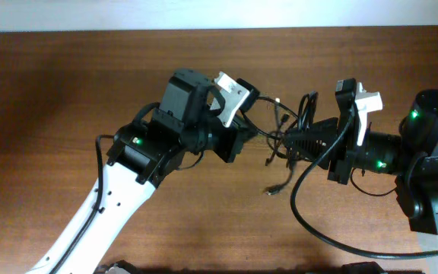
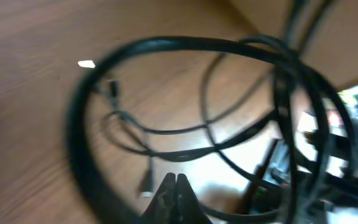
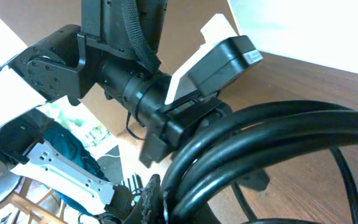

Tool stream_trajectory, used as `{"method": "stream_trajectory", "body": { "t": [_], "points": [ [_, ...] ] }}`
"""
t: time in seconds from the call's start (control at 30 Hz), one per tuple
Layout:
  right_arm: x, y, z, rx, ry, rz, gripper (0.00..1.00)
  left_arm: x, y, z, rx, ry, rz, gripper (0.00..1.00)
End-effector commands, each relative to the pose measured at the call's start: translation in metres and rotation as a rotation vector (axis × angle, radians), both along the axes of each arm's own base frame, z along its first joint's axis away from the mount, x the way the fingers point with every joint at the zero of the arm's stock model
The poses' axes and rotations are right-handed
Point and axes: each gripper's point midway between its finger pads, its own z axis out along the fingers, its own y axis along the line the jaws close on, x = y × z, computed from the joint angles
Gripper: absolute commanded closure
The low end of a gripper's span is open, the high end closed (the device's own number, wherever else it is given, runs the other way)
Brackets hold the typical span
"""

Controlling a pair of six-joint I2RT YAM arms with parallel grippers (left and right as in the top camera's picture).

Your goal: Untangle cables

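Right gripper is clamping the thin black cables, which are hanging mid-scene between both arms over the brown wooden table. Left gripper is showing jaws pressed together, though I cannot tell whether on a strand. Pulling apart hard now is risking tightening the knot or straining the dangling plug end.

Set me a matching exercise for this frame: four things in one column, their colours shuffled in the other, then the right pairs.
Things:
1. cables
2. table
3. left arm's lower casing
4. indicator light on the left arm

Colours:
A. white
B. green
C. black
D. brown wood

Pairs: 1-C; 2-D; 3-A; 4-B.
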Motion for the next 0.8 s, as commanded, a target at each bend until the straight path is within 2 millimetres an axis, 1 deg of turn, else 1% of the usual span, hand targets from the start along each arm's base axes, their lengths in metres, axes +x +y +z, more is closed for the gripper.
{"method": "stream_trajectory", "body": {
  "t": [0.0, 0.03, 0.07, 0.1, 0.13, 0.2, 0.27, 0.4, 0.5, 0.53, 0.57, 0.6, 0.67, 0.73, 0.77],
  "points": [
    [-0.010, 0.003, 0.013, 0.018, -0.045, 0.045, 0.96, 0.018, 0.014, -0.003, 0.049, -0.026, 0.090, 1.00],
    [-0.010, 0.003, 0.013, 0.018, -0.046, 0.045, 0.96, 0.023, 0.020, -0.003, 0.041, -0.009, 0.124, 1.00],
    [-0.010, 0.003, 0.013, 0.018, -0.045, 0.045, 0.96, 0.023, 0.022, -0.002, 0.020, 0.010, 0.124, 1.00],
    [-0.010, 0.003, 0.013, 0.018, -0.046, 0.044, 0.96, 0.019, 0.019, 0.001, -0.011, 0.028, 0.091, 0.88],
    [-0.010, 0.003, 0.013, 0.018, -0.046, 0.044, 0.96, 0.008, 0.011, 0.007, -0.069, 0.063, 0.022, 0.24],
    [-0.008, 0.002, 0.012, 0.013, -0.046, 0.033, 0.96, -0.013, 0.001, 0.022, -0.179, 0.127, -0.107, 0.01],
    [-0.008, 0.002, 0.012, 0.013, -0.046, 0.034, 0.96, -0.029, -0.001, 0.036, -0.276, 0.183, -0.207, 0.01],
    [-0.008, 0.002, 0.012, 0.013, -0.045, 0.033, 0.96, -0.051, 0.003, 0.062, -0.423, 0.252, -0.354, 0.01],
    [-0.006, 0.001, 0.011, 0.007, -0.042, 0.019, 0.96, -0.061, 0.010, 0.076, -0.498, 0.283, -0.428, 0.01],
    [-0.003, 0.000, 0.009, -0.002, -0.038, 0.000, 0.96, -0.065, 0.014, 0.083, -0.535, 0.296, -0.460, 0.01],
    [-0.003, 0.000, 0.008, -0.003, -0.034, -0.001, 0.96, -0.064, 0.019, 0.087, -0.559, 0.301, -0.469, 0.01],
    [-0.003, 0.000, 0.008, -0.003, -0.031, 0.000, 0.96, -0.059, 0.023, 0.086, -0.557, 0.293, -0.446, 0.01],
    [-0.004, 0.000, 0.008, -0.001, -0.030, 0.003, 0.96, -0.045, 0.026, 0.077, -0.516, 0.270, -0.370, 0.01],
    [-0.004, 0.000, 0.008, -0.001, -0.032, 0.004, 0.96, -0.042, 0.022, 0.072, -0.485, 0.266, -0.344, 0.01],
    [-0.004, 0.000, 0.008, -0.001, -0.032, 0.004, 0.96, -0.037, 0.018, 0.064, -0.448, 0.300, -0.281, 0.01]
  ]
}}
